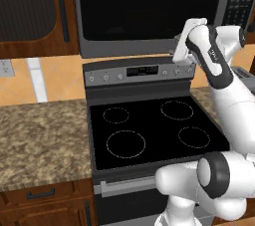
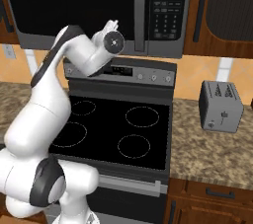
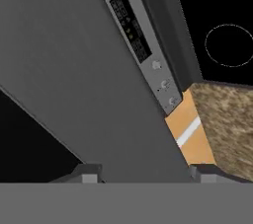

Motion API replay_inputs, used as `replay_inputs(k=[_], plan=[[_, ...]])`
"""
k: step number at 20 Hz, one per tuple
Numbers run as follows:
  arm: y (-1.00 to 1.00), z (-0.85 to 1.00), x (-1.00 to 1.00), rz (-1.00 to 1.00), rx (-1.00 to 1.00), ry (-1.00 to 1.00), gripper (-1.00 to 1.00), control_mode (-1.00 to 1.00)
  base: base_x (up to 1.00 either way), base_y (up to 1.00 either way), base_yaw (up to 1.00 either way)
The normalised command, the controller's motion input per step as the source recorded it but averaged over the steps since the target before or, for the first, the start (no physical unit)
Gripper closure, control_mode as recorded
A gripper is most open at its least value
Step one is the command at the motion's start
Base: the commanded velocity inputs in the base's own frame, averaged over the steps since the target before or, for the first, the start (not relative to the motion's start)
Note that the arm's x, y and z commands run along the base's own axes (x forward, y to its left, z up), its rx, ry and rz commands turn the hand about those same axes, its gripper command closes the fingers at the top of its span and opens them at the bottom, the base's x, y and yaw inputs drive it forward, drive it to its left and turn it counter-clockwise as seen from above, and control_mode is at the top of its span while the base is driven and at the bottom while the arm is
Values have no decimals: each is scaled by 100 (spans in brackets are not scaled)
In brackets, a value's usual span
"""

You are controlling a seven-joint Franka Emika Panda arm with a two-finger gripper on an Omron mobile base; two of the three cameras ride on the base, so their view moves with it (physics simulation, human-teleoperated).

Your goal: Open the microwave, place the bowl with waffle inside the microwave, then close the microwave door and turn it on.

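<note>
Overhead, the microwave [image 2: 99,11] sits above the stove [image 1: 149,130] with the microwave door [image 1: 149,6] shut flush — black glass, nothing of the interior visible. Its long handle bar [image 2: 140,11] runs just left of the button panel [image 2: 165,8]. The gripper [image 3: 146,172] is raised to the door's lower right corner, close under the grey frame; in the hand view its two tips stand apart against the frame, with nothing seen between them, though whether they are parted fully I cannot tell. A grey toaster [image 2: 221,105] stands on the granite counter [image 2: 207,144] right of the stove — slots unoccupied as far as visible.
</note>
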Motion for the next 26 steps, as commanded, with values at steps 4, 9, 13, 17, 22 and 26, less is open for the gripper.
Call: replay_inputs(k=[4,9,13,17,22,26], plan=[[-34,0,-92,31,16,-46,-100,-100,0,0,0],[-81,10,-79,15,8,-39,-100,-100,0,0,0],[-100,1,-43,2,0,-19,-100,-100,0,0,0],[-98,-6,-4,0,0,-3,-100,-100,0,0,0],[-75,-4,27,1,-1,8,-100,-100,0,0,0],[-34,3,30,1,0,1,-100,-100,0,0,0]])
